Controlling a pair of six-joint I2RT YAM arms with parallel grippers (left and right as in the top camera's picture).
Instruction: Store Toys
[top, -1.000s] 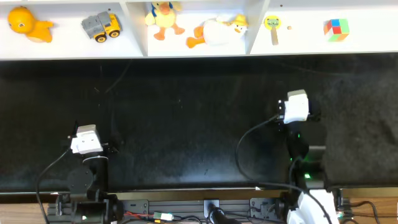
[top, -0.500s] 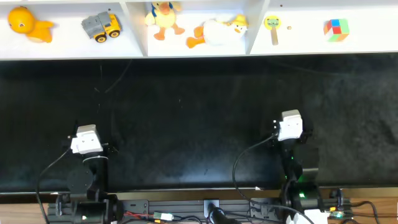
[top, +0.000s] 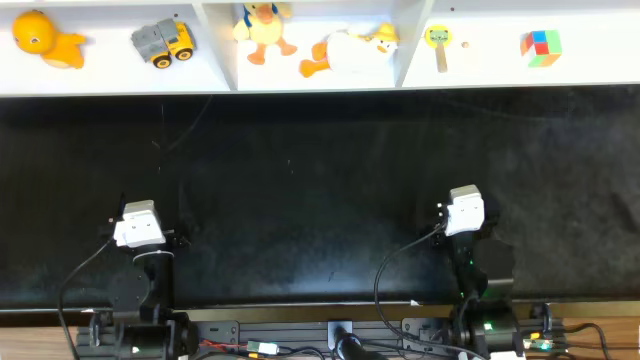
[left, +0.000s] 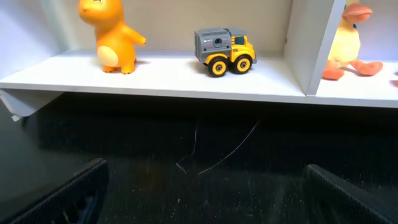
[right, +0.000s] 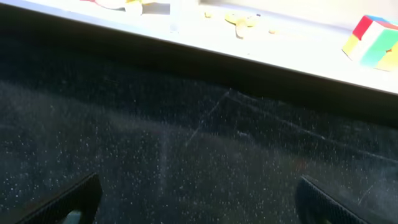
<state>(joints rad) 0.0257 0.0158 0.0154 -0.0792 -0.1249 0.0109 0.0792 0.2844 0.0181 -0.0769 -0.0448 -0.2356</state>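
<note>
While both arms sit low near their bases, the black surface (top: 320, 180) spreads wide between them and the white shelf (top: 300, 85) along its far edge. That shelf is split by upright dividers into three compartments, and every toy stands inside one. The left claw (left: 205, 202) rests released over the surface, its fingers spread wide with nothing between them, facing the left compartment. The right claw (right: 199, 208) is likewise released and bare, low over the surface and facing the right compartment. In the middle compartment a white plush duck (top: 350, 50) lies on its side, just beside a yellow plush duck (top: 264, 28) that sits upright. The left compartment holds an orange figure (top: 45, 38), possibly a duck, and a grey-and-yellow toy truck (top: 163, 42) on its wheels, the two well apart. In the right compartment are a multicoloured puzzle cube (top: 541, 46) and, nearer the divider, a small green-and-yellow toy on a stick (top: 438, 42).
</note>
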